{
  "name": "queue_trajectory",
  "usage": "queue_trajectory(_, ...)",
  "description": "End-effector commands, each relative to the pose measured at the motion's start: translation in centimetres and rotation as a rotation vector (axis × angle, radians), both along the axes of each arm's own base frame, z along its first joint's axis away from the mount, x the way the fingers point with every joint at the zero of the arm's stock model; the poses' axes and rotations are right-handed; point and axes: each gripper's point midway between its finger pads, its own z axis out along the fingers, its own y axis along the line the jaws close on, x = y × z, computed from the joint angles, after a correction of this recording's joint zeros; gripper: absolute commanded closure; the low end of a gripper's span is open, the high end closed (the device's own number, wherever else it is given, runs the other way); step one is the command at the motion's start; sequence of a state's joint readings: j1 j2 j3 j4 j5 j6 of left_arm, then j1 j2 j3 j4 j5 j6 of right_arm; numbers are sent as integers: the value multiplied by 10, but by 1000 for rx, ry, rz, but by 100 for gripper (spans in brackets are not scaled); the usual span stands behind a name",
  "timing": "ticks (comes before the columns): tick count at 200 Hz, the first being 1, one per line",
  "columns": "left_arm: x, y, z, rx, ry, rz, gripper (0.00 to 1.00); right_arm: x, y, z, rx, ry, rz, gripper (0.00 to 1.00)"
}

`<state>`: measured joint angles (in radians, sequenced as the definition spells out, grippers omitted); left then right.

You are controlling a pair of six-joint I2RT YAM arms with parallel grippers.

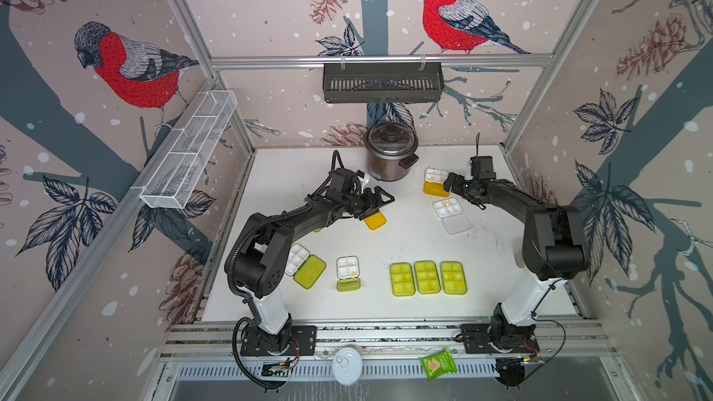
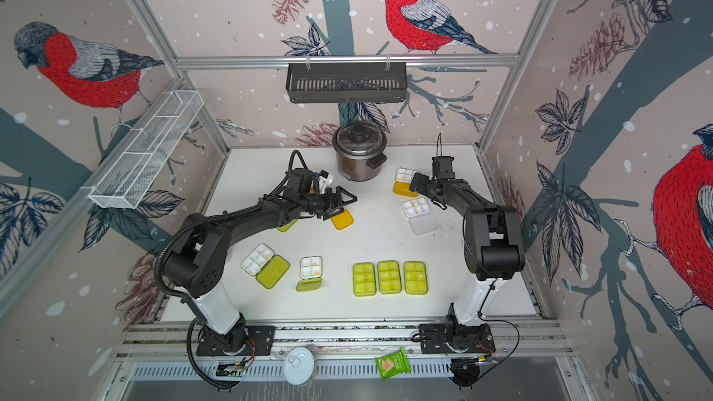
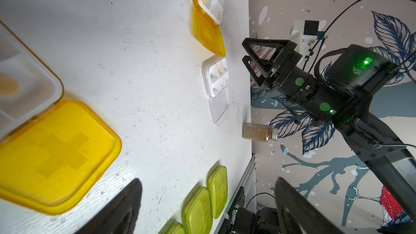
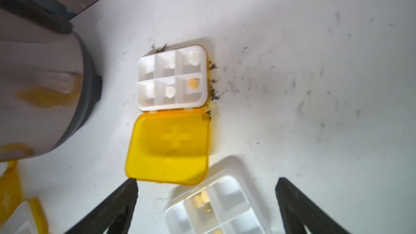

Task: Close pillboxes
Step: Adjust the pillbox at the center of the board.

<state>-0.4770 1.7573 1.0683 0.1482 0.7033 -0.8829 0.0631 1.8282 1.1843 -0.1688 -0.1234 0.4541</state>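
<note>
Three lime-green pillboxes [image 1: 427,276] lay closed, side by side in a row, near the front of the counter [image 1: 409,248]. To their left sat an open green pillbox [image 1: 348,267], its lid [image 1: 348,284] toward the front edge. Farther left lay a slanted green pillbox [image 1: 296,259], also open, with its lid [image 1: 310,271] flat beside the left arm's base.

At the back right an orange-lidded pillbox [image 1: 436,176] stood open, its yellow-orange lid [image 4: 168,147] flat on the counter and pills in several compartments. Just in front of it lay a clear-lidded pillbox [image 1: 447,207], open as well.

Near the middle lay a second orange pillbox [image 3: 51,154]. It was open, but in both top views only its lid showed from under the left hand [image 1: 380,199]. That hand hung over it with fingers spread wide, holding nothing.

The right hand [image 1: 449,184] was above the front edge of the orange-lidded pillbox, fingers wide apart and empty. One fingertip [image 4: 132,183] was close to the lid's corner; it was above the lid, not touching it.

A cooker [image 1: 390,152] stood at the back of the counter, between the two hands.
</note>
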Motion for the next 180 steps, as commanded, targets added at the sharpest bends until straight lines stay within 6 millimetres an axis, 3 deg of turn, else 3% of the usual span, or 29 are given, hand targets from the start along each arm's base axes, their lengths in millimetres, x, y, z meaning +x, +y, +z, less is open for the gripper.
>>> queue_trajectory(1,2,-5,8,-25,-34,-14,9,0,1,-13,14,36,27,1)
queue_trajectory(52,0,-8,4,-27,-20,-34,9,-3,23,-33,55,69,79,1)
queue_trajectory(106,0,-10,5,-34,-16,-40,9,-25,58,-33,76,43,188,2)
queue_trajectory(180,-3,-13,-1,-19,-13,-46,9,-64,155,-22,136,13,499,4)
